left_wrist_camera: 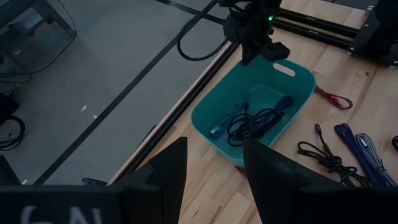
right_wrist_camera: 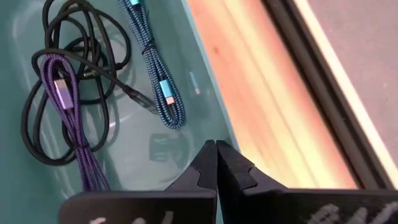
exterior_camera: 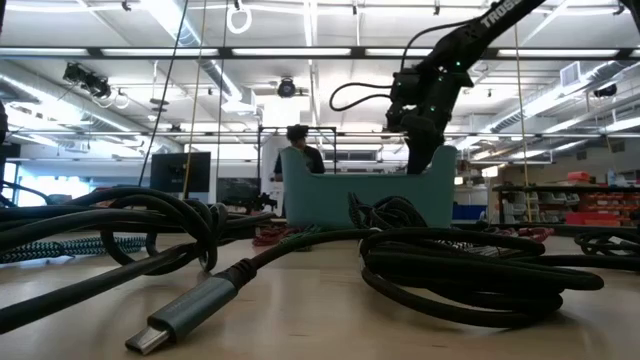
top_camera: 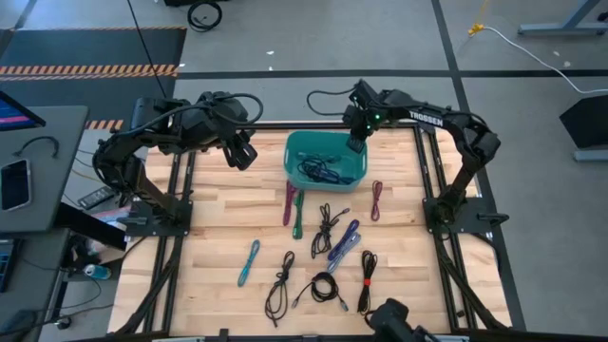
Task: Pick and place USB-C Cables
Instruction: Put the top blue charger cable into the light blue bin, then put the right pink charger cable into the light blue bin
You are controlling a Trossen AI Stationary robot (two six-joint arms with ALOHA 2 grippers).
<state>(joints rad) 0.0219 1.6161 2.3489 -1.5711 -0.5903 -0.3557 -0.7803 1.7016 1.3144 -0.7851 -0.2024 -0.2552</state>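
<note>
Three cables lie in the bin (top_camera: pixel 302 144), upper centre of the high view: a black one (right_wrist_camera: pixel 37 118), a purple one (right_wrist_camera: pixel 68 118) tangled with it, and a blue one (right_wrist_camera: pixel 152 68) beside them, all on the bin floor.

The right gripper (top_camera: pixel 356 142) hangs over the bin's right end, near the rim; its fingers are pressed together with nothing between them.

The left gripper (top_camera: pixel 243 154) hovers left of the bin, above bare table (top_camera: pixel 209 228); its fingers stand apart and hold nothing.

The rest of the cables lie loose on the table below the bin in the high view:
- a magenta one (top_camera: pixel 289 201) and a green one (top_camera: pixel 298 213), side by side just under the bin
- a dark red one (top_camera: pixel 376 199), right of centre
- a black one (top_camera: pixel 325 226), centre
- a blue-purple pair (top_camera: pixel 344 245), just below that
- a light blue one (top_camera: pixel 249 262), lower left
- three black bundles (top_camera: pixel 321 288) along the lower edge

In the low view a person (exterior_camera: pixel 300 150) shows behind the bin, in the room beyond.
</note>
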